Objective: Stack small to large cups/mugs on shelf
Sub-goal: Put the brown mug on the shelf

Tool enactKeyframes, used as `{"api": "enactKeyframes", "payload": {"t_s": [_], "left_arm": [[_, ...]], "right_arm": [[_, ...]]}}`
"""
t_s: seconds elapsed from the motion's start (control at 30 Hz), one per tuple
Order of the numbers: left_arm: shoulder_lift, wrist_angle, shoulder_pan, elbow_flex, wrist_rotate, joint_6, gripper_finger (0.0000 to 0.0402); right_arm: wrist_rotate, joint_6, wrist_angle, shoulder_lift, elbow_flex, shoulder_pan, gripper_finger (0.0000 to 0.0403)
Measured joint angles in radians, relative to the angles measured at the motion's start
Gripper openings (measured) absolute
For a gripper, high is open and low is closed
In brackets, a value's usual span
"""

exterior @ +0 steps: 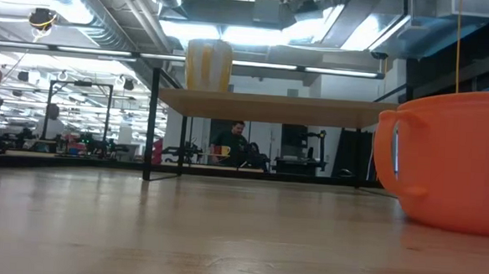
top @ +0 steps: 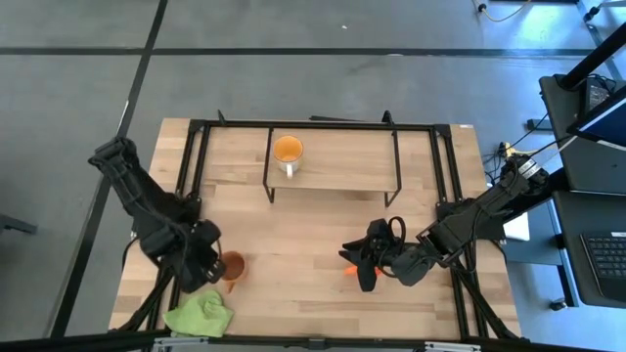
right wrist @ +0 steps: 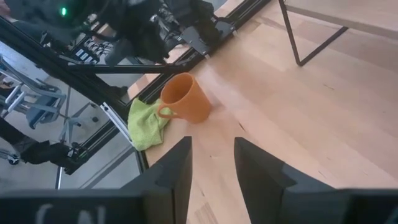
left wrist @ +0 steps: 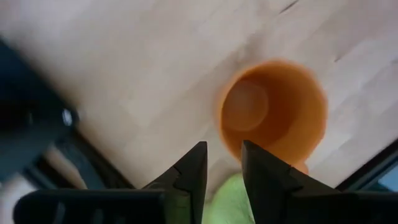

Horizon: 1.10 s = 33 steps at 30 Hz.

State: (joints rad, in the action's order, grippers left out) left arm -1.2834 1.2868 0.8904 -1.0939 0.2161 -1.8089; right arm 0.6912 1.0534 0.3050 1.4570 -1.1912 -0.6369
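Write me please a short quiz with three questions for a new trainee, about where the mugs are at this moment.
1. True or false: the white mug stands on the shelf.
2. Multiple choice: what lies close by the orange mug at the left claw? A) a spoon B) the lime-green cloth C) a plate
3. Short answer: seen from above, which mug is right at the right claw?

Key: 1 true. 2 B. 3 the other orange mug.
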Motion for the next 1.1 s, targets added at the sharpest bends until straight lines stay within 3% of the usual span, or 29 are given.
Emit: {"api": "enactKeyframes", "payload": {"t_s": [0.23, 0.4, 0.53, 0.87, 1.1], "left_arm": [[-0.073, -0.024, 0.052, 0.0, -0.062, -0.294, 0.0094], [-0.079, -0.091, 0.033, 0.0, -0.006, -0.384, 0.0096], [-0.088, -0.106, 0.004, 0.0, 0.001, -0.406, 0.0095], [-0.146, -0.107, -0.028, 0.0, -0.108, -0.409, 0.0095], [-0.189, -0.131, -0.028, 0.0, -0.111, -0.414, 0.0094]], "right_arm": [[0.119, 0.015, -0.027, 0.0, 0.0, 0.001, 0.0121], [0.126, 0.014, -0.031, 0.0, 0.0, 0.021, 0.0121], [0.121, 0.015, -0.031, 0.0, 0.0, 0.036, 0.0121], [0.118, -0.011, -0.029, 0.0, 0.0, 0.063, 0.0121], [0.08, -0.01, -0.029, 0.0, 0.0, 0.083, 0.0121]]}}
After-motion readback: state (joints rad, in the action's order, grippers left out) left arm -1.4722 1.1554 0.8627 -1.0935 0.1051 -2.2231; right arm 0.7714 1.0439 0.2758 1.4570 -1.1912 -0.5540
